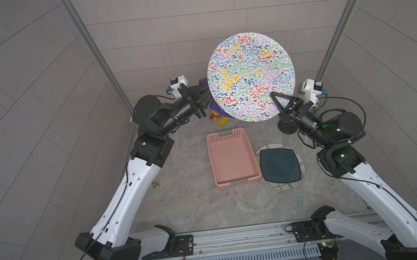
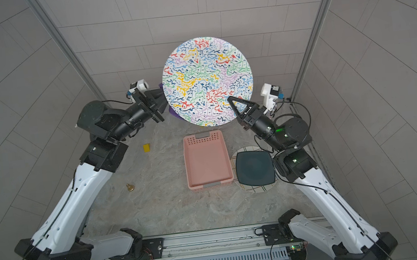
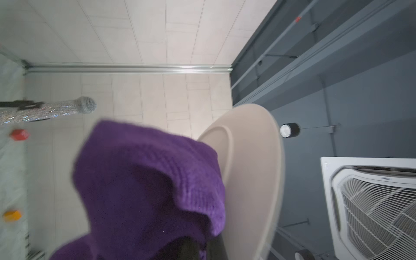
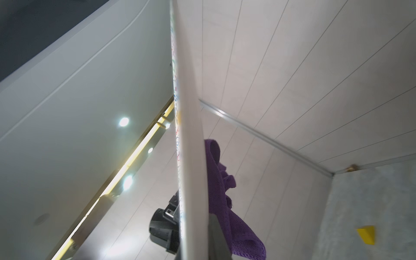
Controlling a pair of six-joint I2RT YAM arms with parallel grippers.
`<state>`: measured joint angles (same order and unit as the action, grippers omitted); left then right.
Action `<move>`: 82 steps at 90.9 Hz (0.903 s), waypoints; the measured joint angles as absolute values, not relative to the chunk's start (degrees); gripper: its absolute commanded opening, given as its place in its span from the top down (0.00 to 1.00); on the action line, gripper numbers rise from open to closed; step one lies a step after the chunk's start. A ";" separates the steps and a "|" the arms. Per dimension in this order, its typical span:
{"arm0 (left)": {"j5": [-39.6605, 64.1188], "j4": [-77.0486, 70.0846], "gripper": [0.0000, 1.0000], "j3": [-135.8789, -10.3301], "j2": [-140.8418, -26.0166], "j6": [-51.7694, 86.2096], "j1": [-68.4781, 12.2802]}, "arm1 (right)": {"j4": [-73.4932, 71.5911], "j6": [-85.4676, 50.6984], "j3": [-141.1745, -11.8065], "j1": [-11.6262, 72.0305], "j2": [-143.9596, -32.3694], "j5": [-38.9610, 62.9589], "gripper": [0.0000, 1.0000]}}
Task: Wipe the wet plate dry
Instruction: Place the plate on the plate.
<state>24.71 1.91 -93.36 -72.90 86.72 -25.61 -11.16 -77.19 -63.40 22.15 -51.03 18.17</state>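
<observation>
A large round plate with colourful squiggles is held up in the air, its patterned face towards the top views. My right gripper is shut on its lower right rim. In the right wrist view the plate shows edge-on between the jaws of that gripper. My left gripper is shut on a purple cloth, which lies against the plate's plain underside. The cloth hangs behind the plate.
A pink basket sits mid-table, beside a dark square plate stacked on a striped round plate. A yellow block, a small brass bell and a glittery microphone stand around.
</observation>
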 measured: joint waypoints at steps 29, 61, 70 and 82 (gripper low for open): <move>4.62 40.71 1.00 -97.76 -59.88 41.34 -25.36 | 29.10 -67.72 -50.57 17.61 -25.28 -3.88 1.00; -3.29 51.83 1.00 -86.24 -63.75 30.85 -20.36 | 52.03 -67.92 -40.84 17.54 -17.15 -12.01 1.00; -3.05 51.92 1.00 -86.15 -63.11 30.52 -19.86 | 53.21 -67.94 -39.16 17.54 -18.83 -11.51 1.00; -2.42 51.90 1.00 -86.06 -62.35 30.52 -19.33 | 52.66 -67.85 -36.38 17.54 -22.94 -9.80 1.00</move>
